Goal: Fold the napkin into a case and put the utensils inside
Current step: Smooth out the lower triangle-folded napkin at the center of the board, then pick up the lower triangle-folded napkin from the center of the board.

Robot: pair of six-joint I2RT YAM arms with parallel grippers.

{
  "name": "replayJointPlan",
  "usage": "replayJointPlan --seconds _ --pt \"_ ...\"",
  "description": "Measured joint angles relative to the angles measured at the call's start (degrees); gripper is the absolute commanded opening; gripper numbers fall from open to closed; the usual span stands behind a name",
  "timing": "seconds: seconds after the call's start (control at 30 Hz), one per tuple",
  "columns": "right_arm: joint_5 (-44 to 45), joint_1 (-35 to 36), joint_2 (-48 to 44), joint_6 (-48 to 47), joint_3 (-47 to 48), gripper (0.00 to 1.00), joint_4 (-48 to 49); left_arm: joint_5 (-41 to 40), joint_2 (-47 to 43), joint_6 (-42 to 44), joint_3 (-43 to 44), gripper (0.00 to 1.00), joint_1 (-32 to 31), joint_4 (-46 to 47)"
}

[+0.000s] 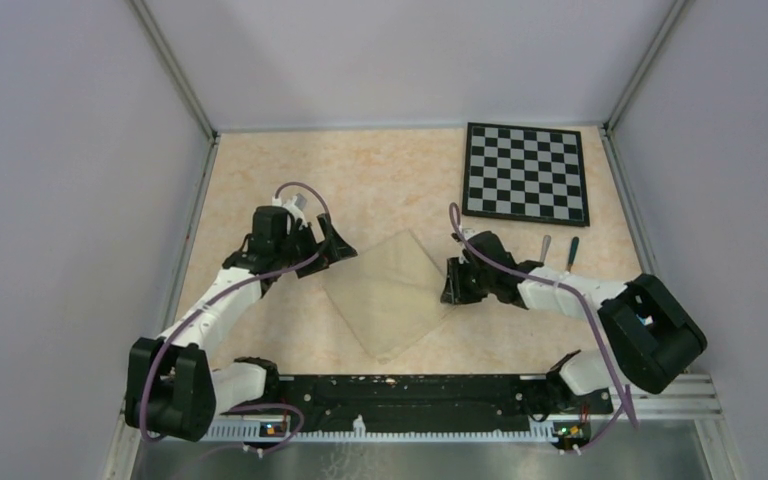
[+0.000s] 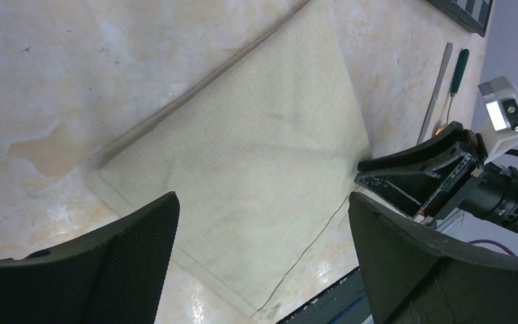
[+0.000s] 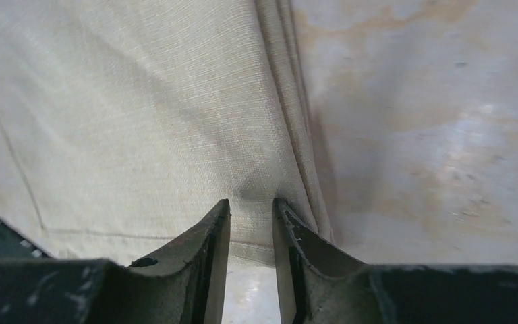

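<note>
The beige napkin point(image 1: 390, 295) lies flat on the table as a diamond between the arms; it also shows as the napkin point(image 2: 256, 148) and the napkin point(image 3: 141, 101), where layered edges run along its right side. My left gripper point(image 1: 345, 250) hovers at its left corner, wide open and empty, as the left gripper point(image 2: 263, 199) in its own view. My right gripper point(image 1: 450, 280) is at the cloth's right corner. In the right wrist view the right gripper point(image 3: 251, 201) has its tips close over the cloth, jaws narrowly apart, nothing between them. The knife point(image 1: 545, 248) and spoon point(image 1: 572, 250) lie right of it.
A black-and-white checkered board point(image 1: 527, 172) lies at the back right, just beyond the utensils. Grey walls close in the table on three sides. The black rail point(image 1: 410, 390) carrying the arm bases runs along the near edge.
</note>
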Motion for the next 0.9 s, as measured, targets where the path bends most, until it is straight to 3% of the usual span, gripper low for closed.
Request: replayJointPlan --seconds 0.13,0.27,0.4,0.47,0.67,0.8,0.9 --pt "7.8 -0.1 -3.5 -2.3 0.0 0.43 -3.8 0.6 -0.8 0.0 0.0 0.99 0.0 -0.2" --pt "7.7 0.3 -7.1 -5.6 0.9 0.55 -6.7 1.1 -1.6 0.0 -0.2 0.99 0.0 -0.2" --pt "7.3 5.8 -7.9 -9.5 4.4 0.81 -7.8 1.2 -2.3 -0.4 -2.2 0.99 0.0 -0.2" --pt "8.1 12.0 -7.6 -11.8 6.8 0.84 -8.3 -0.4 -3.1 -0.9 -2.5 0.99 0.0 -1.7" --pt "12.8 27.1 1.0 -14.4 17.3 0.86 -12.5 -15.2 -6.5 -4.8 -1.4 0.99 3.6 -9.7" --pt "17.8 32.7 10.1 -13.9 24.7 0.85 -16.9 -18.8 -7.4 -6.2 -1.3 0.99 7.3 -11.8" --pt "20.0 35.1 15.1 -13.1 28.6 0.79 -20.0 -19.3 -7.6 -6.5 -1.3 0.99 8.2 -12.9"
